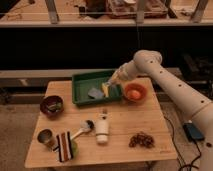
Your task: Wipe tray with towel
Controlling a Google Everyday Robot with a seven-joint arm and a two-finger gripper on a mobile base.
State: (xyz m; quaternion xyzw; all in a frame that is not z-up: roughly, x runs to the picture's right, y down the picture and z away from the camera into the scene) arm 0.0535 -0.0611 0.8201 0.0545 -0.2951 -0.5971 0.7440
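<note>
The green tray (82, 80) lies at the back middle of the wooden table. My gripper (112, 83) hangs above its right half from the white arm on the right. It is shut, and a small pale scrap at its tip looks like the towel (110, 81), held well above the tray floor. In the tray below the gripper lie a grey-blue pad (95, 92), a yellow piece (105, 89) and a green piece (116, 91).
An orange bowl (135, 93) sits right beside the tray. A dark red bowl (51, 105) stands at the left. Along the front are a metal cup (45, 136), a striped cloth (64, 145), a white bottle (102, 128) and a grape bunch (141, 140).
</note>
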